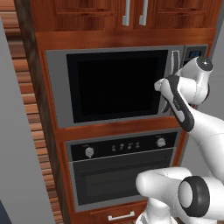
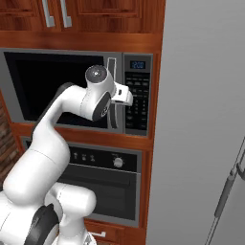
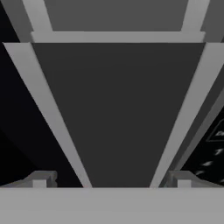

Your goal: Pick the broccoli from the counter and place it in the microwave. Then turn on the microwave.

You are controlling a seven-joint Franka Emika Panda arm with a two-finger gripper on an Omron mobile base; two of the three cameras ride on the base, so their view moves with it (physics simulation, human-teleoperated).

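The microwave (image 1: 113,85) sits built into the wooden cabinet wall with its black glass door shut. Its vertical handle (image 2: 112,67) runs down the door's right side, beside the keypad (image 2: 139,103) and the blue display (image 2: 138,64). My gripper (image 3: 112,179) is open and right up against that handle (image 3: 118,109), with one fingertip on either side of the bar and nothing gripped. The keypad (image 3: 214,148) shows at the right edge of the hand view. The broccoli and the counter are out of view.
A black-windowed oven with round knobs (image 1: 122,170) is set under the microwave. Wooden cupboards with silver handles (image 1: 133,13) hang above. A tall grey panel (image 2: 201,119) stands close on the right, and another grey surface (image 1: 17,153) rises at the left.
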